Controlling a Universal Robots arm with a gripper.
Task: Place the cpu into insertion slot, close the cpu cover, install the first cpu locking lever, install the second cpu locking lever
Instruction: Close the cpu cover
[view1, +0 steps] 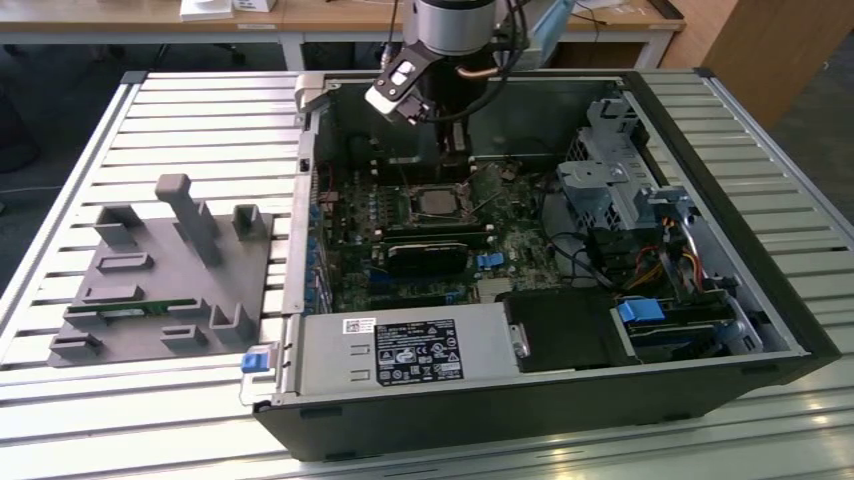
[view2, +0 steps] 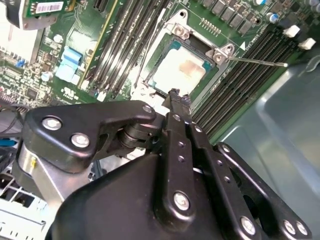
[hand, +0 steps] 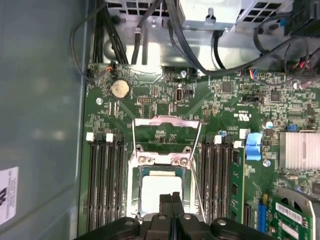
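Cpu (hand: 159, 186), just one, sits in the slot (hand: 133, 192) beneath the closed, empty jaws. One cover (hand: 167, 120) stands open beyond them.

One cpu (hand: 159, 186), one insertion slot (hand: 133, 187), one cpu cover (hand: 167, 120), one coin battery (hand: 120, 89) — and one claw (hand: 171, 197); on the tabletop (view1: 200, 110), one computer case (view1: 534, 412), one grey fixture (view1: 158, 300).

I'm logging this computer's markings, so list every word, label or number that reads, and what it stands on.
No text reads clearly.
Black label on the power supply box: print too small.
Barcode sticker on a green card: blurred.
White sticker on the case wall: blurred.
White marks on the circuit board: too small.
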